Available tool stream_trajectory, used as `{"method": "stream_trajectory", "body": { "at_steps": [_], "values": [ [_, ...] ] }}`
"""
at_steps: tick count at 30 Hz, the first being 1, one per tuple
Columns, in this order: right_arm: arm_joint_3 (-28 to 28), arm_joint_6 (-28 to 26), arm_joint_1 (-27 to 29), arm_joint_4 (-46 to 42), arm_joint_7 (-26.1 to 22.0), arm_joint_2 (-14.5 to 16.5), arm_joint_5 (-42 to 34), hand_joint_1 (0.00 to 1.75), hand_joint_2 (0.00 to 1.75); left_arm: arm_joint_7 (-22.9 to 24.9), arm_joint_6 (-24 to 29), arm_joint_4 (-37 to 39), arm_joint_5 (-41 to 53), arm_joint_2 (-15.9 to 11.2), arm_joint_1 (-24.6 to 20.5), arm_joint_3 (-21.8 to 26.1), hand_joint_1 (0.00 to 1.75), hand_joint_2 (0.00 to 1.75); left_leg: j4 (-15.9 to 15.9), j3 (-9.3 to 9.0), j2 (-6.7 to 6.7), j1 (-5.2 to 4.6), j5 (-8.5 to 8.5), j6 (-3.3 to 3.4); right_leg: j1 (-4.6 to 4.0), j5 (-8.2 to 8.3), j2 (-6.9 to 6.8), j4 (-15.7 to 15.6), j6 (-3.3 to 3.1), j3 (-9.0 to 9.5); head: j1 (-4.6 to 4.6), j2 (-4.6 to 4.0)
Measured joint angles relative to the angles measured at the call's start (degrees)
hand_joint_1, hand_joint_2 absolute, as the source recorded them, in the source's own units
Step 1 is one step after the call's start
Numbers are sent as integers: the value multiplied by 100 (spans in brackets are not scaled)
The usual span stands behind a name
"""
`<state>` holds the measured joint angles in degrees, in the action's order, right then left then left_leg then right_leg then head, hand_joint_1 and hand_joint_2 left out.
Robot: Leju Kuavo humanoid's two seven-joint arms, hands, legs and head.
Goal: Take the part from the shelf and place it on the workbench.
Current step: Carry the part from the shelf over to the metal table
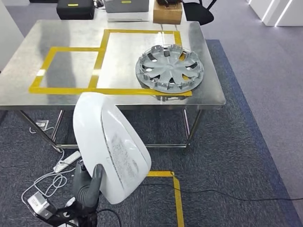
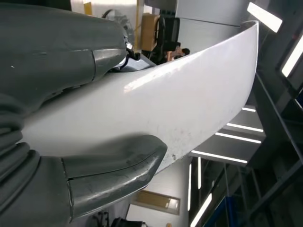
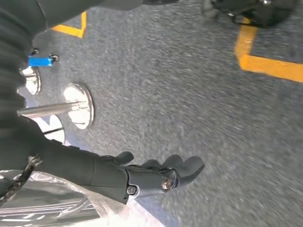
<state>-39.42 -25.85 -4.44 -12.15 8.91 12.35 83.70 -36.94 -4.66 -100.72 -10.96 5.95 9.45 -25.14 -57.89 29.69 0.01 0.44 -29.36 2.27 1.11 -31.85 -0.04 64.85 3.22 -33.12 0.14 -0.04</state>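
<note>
The robot's left hand holds one big white part, smooth and curved like a shell; the thumb and fingers are wrapped round its lower edge, so the grip looks firm. The part is up in the air over the grey carpet, in front of the near edge of the workbench, toward its left half; it is not on the workbench yet.

The right hand hangs down over the carpet; its fingers are a little bent and nothing is in it.

The step in hand, as I judge it, is carrying; the part is already off the shelf and the putting down is left to do. The next move calls for getting closer, lifting the part higher than the near edge, and reaching out over the shiny top; then it should go down softly and the hand should let go. The part is wide and held at one end only, so it might tip or bump the edge.

On the workbench there is one grey wheel cover, near the right end and close to the near edge; it lies across the near right corner of the right one of two yellow tape boxes and sticks out past the tape. The left box has nothing in it, so that looks like a good spot. At the far edge there is one brown box.
</note>
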Motion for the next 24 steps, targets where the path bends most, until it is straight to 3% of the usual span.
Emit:
{"method": "stream_trajectory", "body": {
  "at_steps": [2,3,4,5,7,8,9,12,14,17,18,19,20,22,24],
  "values": [
    [4,-43,7,0,20,0,-9,0,175,28,60,0,9,6,3,1,175,175,3,-58,-7,-21,-81,27,-4,-251,0,630,3,-494,19,0],
    [7,-55,24,0,32,0,-11,0,175,39,80,0,9,6,7,2,175,175,3,-108,-18,-35,-133,34,-10,-325,0,756,-8,-669,19,0],
    [10,-60,43,0,41,0,-12,0,175,47,96,0,9,6,10,3,175,175,3,-174,-29,-50,-190,37,-20,-289,0,707,-26,-757,22,0],
    [15,-62,58,0,49,0,-12,0,175,54,113,0,8,8,12,4,175,175,4,-257,-38,-64,-255,36,-34,-124,1,480,-60,-755,24,0],
    [26,-62,72,1,54,-1,-6,0,175,60,144,2,4,15,13,5,175,175,9,-424,-35,-88,-394,24,-82,404,2,-151,-150,-634,14,-1],
    [29,-62,73,1,54,-2,-3,0,175,64,161,3,1,19,13,6,175,175,13,-472,-32,-94,-456,2,-108,561,0,-378,-188,-568,3,-1],
    [33,-63,73,2,54,-2,-1,0,175,72,176,4,-9,23,14,7,175,175,25,-511,-27,-94,-508,-31,-131,660,0,-482,-221,-533,-14,-1],
    [40,-64,74,2,57,-2,-4,0,175,90,202,2,-43,38,12,9,175,175,-14,-582,-21,-88,-550,-125,-134,646,3,-525,-299,-428,-50,0],
    [41,-65,66,2,59,-1,-2,0,175,89,208,0,-49,42,0,11,175,175,-391,-402,-19,-84,-562,-179,-95,617,5,-578,-341,-333,-65,0],
    [48,-64,51,2,58,0,2,0,175,90,222,0,-57,38,3,17,175,175,-1374,246,-17,-30,-961,-281,-66,530,7,-608,-378,-221,-79,0],
    [50,-64,54,2,59,0,1,0,175,90,230,0,-67,37,6,20,175,175,-1542,412,-17,-10,-1048,-309,-61,498,10,-608,-376,-185,-79,0],
    [51,-64,57,2,61,0,0,0,175,90,238,0,-78,37,7,21,175,175,-1541,499,-17,8,-998,-330,-56,470,15,-608,-371,-147,-77,0],
    [52,-64,57,2,62,0,0,0,175,90,243,0,-89,37,8,22,175,175,-1362,504,-17,23,-808,-345,-50,444,22,-608,-359,-106,-78,0],
    [54,-63,57,2,62,2,1,0,175,90,249,0,-101,37,8,23,175,175,-714,353,-18,45,-267,-359,-34,399,35,-610,-320,-31,-77,0],
    [55,-62,53,2,62,4,2,0,175,92,249,1,-105,37,7,24,175,175,-258,261,-14,28,-61,-322,-33,379,41,-613,-254,-7,-80,0]
  ]
}}
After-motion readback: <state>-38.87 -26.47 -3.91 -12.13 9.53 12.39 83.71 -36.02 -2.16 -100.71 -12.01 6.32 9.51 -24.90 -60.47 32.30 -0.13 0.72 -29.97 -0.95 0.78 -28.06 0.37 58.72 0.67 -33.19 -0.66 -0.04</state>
